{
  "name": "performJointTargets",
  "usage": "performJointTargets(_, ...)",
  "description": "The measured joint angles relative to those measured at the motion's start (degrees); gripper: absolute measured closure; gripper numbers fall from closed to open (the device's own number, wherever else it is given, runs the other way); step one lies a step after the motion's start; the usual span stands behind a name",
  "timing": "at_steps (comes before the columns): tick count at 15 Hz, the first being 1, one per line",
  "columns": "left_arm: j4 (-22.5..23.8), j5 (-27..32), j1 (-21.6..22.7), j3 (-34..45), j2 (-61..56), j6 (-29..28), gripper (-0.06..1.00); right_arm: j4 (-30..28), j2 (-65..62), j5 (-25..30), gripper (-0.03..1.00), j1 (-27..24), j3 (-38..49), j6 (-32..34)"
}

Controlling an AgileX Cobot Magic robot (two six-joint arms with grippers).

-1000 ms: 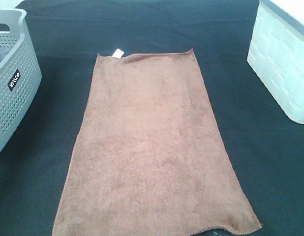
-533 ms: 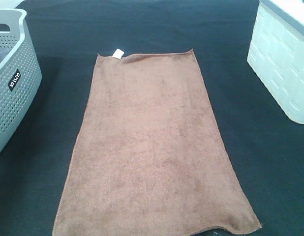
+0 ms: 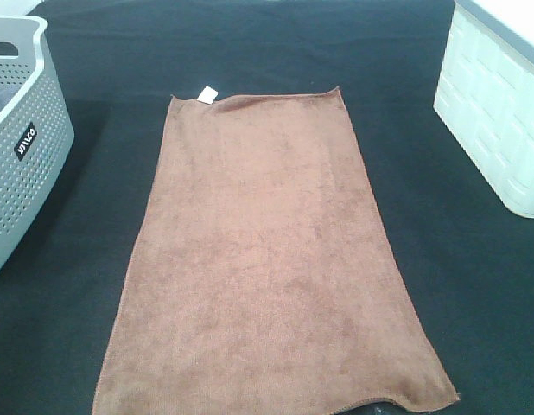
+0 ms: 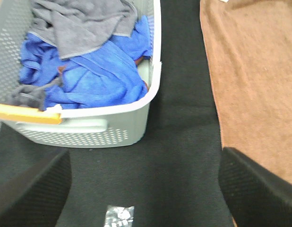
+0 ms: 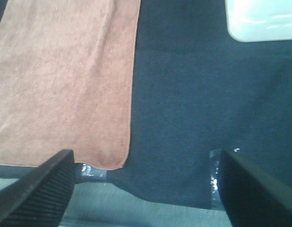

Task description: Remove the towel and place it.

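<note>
The brown towel [image 3: 267, 259] lies spread flat on the black table, its long side running from the far middle to the near edge, with a small white tag [image 3: 207, 93] at its far left corner. It also shows in the left wrist view [image 4: 259, 80] and the right wrist view [image 5: 61, 80]. Neither gripper shows in the exterior view. My left gripper [image 4: 143, 189] is open and empty above bare table between the basket and the towel. My right gripper [image 5: 143, 187] is open and empty above the table's near edge, beside the towel's near right corner.
A grey perforated basket [image 3: 25, 147] stands at the left, holding blue and grey cloths [image 4: 89, 71]. A white bin [image 3: 500, 104] stands at the far right. Tape marks [image 4: 119, 216] lie on the black cloth near the front edge.
</note>
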Motion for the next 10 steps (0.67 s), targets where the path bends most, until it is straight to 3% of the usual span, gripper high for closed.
performJointTargets(3, 2.9, 0.0, 0.0, 6.8, -10.3, 0.0, 0.15, -0.9, -12.0, -0.1, 0.21, 0.0, 5.3, 0.1)
performJointTargets(10, 3.2, 0.1, 0.0, 22.5, -31.4, 2.1, 0.15, -1.8, -30.4, -0.4, 0.21, 0.0, 15.4, 0.1)
